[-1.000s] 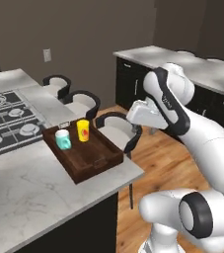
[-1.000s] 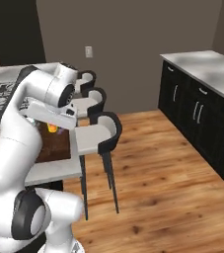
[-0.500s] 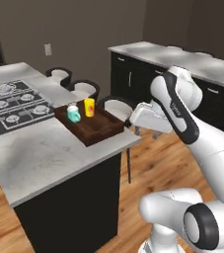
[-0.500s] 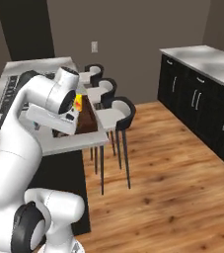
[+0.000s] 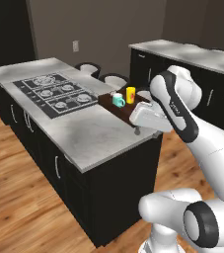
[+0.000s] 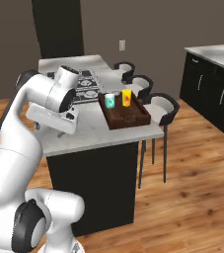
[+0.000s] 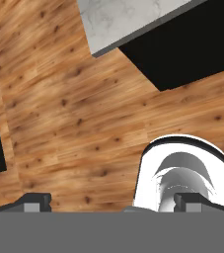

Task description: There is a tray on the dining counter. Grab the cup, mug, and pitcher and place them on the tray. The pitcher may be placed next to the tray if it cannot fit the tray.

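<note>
Tray [image 6: 128, 118] holding mug [image 6: 110, 101] and cup [image 6: 126, 97] beside stools [image 6: 162, 106]; jaws apart over bare floor [image 7: 74, 123]

Dining counter: marble island top and what is borne directly on it.

The dining counter [image 6: 91, 129] is topped in white-grey marble over a dark base, with a black gas cooktop [image 5: 54, 93] set flush at its far end. The tray [image 6: 126, 118], dark brown wood with a low rim, is laid at the near corner, beyond the fingers [image 7: 33, 202] in the left base view. A bare marble stretch lies in front of the cooktop, beside the tray. In the hand view, a marble corner [image 7: 128, 20] is seen far above the fingertips, wood floor [image 7: 74, 123] between.
</note>
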Motion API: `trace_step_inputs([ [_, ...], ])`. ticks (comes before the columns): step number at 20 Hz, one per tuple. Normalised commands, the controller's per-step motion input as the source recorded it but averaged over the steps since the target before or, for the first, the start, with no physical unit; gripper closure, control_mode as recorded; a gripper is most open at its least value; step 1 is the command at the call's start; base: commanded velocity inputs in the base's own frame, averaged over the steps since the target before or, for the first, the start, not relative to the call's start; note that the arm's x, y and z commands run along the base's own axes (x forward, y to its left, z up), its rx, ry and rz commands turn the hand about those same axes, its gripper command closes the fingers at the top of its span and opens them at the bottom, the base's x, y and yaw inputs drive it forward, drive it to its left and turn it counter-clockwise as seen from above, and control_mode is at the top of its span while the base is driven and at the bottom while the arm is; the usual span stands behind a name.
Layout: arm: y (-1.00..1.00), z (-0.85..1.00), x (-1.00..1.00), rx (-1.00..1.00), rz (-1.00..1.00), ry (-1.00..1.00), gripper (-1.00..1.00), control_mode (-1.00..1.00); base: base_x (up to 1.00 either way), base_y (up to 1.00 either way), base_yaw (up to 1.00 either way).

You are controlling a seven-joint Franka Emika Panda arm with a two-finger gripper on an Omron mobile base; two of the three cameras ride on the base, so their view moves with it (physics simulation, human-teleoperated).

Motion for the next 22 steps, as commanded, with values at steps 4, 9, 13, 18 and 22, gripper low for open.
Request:
trace_step_inputs([
  [4, 0.0, 0.0, 0.0, 0.0, 0.0, 0.0, -1.0, 1.0, -0.07, 1.0, 0.16],
  [9, 0.0, 0.0, 0.0, 0.0, 0.0, 0.0, -1.0, 1.0, 0.0, 1.0, 0.32],
  [13, 0.0, 0.0, 0.0, 0.0, 0.0, 0.0, -1.0, 1.0, 0.0, 1.0, 0.35],
  [18, 0.0, 0.0, 0.0, 0.0, 0.0, 0.0, -1.0, 1.0, 0.2, 1.0, 0.34],
  [22, 0.0, 0.0, 0.0, 0.0, 0.0, 0.0, -1.0, 1.0, 0.73, 1.0, 0.28],
])
